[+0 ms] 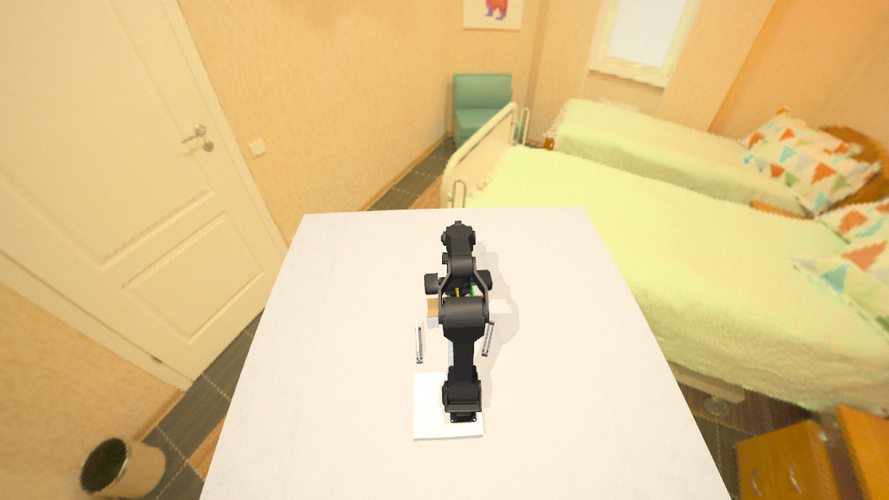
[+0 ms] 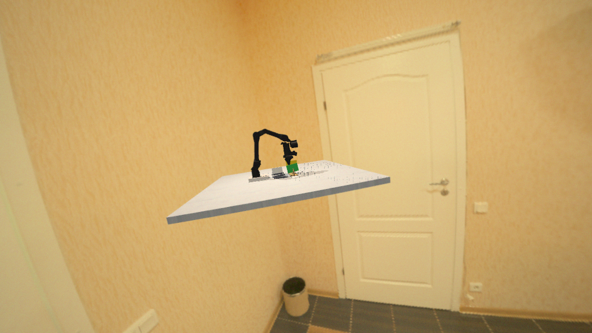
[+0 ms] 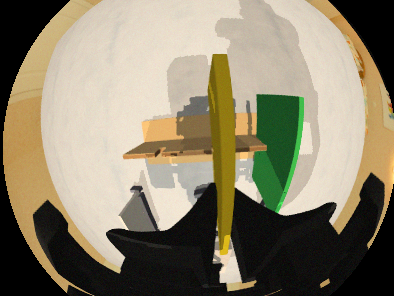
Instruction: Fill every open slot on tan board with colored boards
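My gripper is shut on the upright yellow board. The yellow board is crosswise over the middle-right part of the standing tan board. Its lower edge is hidden, so I cannot tell whether its notch is in a slot. The green board stands crosswise at the tan board's right end in the wrist view and leans a little. A dark notch shows in the tan board's left part in the wrist view. In the top view the arm hides the fingers.
A grey holder stands at the left between the tan board and the arm's base. Another holder stands at the right. A part of a dark holder piece shows behind the left finger. The white base plate lies under the arm.
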{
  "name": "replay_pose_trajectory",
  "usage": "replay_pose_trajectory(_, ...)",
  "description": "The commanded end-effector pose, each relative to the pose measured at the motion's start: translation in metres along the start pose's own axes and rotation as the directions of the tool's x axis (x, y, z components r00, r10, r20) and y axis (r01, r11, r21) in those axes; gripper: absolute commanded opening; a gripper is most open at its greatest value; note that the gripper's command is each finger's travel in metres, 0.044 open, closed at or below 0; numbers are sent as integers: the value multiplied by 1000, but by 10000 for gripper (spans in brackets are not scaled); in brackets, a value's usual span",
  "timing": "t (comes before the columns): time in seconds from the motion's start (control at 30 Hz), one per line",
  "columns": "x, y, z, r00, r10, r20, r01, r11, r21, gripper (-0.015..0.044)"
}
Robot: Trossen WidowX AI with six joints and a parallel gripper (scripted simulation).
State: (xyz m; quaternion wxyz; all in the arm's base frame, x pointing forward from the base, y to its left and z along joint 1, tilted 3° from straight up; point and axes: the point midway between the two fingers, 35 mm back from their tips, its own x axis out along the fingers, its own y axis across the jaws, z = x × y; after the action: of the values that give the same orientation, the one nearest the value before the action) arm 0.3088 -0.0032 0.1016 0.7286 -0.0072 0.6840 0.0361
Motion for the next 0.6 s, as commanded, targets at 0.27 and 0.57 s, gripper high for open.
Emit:
replay_pose_trajectory(0.27, 8, 0, -2, 1000, -2, -7, 2, 1000, 6, 0)
replay_pose_trajectory(0.57, 12, 0, -2, 1000, -2, -7, 2, 1000, 6, 0)
